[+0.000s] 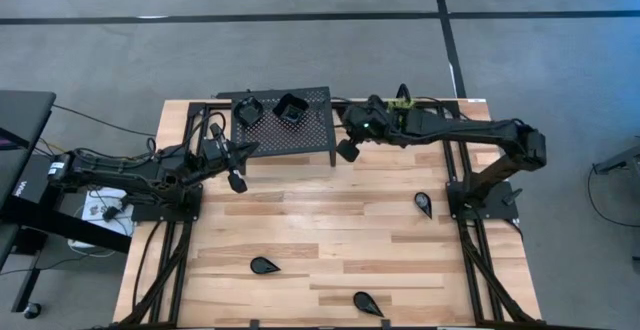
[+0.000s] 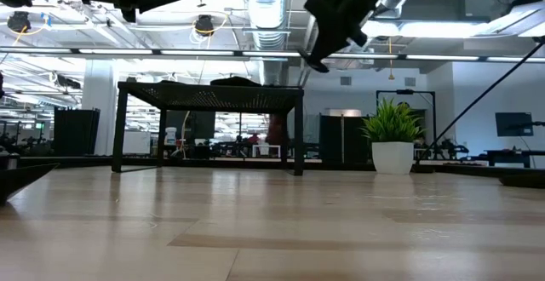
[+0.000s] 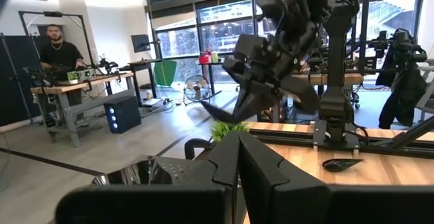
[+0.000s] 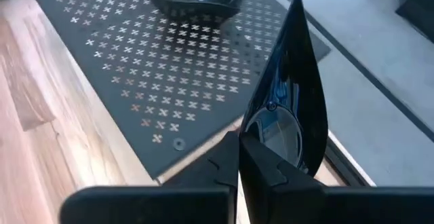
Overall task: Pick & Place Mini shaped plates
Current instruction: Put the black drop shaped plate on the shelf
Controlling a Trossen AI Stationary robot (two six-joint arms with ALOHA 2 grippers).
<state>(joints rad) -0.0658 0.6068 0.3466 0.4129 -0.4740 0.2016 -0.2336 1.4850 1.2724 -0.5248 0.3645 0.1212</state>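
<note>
In the high view the right gripper [image 1: 347,150] hangs just right of the stand [image 1: 310,135], upper centre, its fingers pinched on a teardrop plate [image 4: 288,108]. The left gripper [image 1: 238,182], left of centre, is closed and empty. Two stacks of plates [image 1: 290,108] sit on the stand; three teardrops [image 1: 423,203] lie on the table [image 1: 320,240], lower half.

A robotics lab in an open-plan office hall. Exposed ceiling ducts [image 2: 264,8] and strip lights hang overhead. A person [image 3: 57,47] stands at a workbench [image 3: 74,88] beside glass walls.
</note>
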